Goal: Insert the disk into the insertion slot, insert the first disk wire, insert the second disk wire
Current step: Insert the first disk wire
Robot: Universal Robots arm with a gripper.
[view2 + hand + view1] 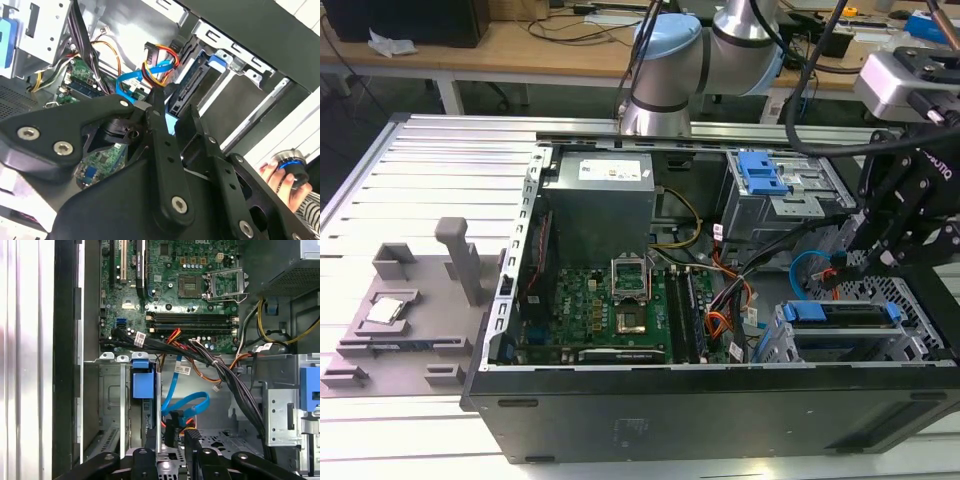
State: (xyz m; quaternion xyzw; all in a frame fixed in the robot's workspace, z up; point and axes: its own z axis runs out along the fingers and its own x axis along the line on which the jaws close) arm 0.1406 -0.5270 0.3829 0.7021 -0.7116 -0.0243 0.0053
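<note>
Exterior view, four o'clock of the computer case [720, 410]: disk [844, 312] seated in the insertion slot [850, 348], gripper [860, 262] at its twelve o'clock. First wrist view: fingers [194, 442] slightly apart, clasping nothing evident, beside the blue cable [190, 399]. Leaves wire insertion seemingly unfinished.

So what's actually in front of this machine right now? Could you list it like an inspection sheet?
surface: slotted aluminium table, with an open computer case on it.
job's things: disk in its blue carrier sits in the grey insertion slot.
clutter: grey fixture plate holding a chip, on the exterior view's left.
grippers: black hand above the case, by the blue cable's loop.
cables: blue cable and coloured wires near the slot.
surroundings: wooden benches behind; a person's hand in the second wrist view.
</note>
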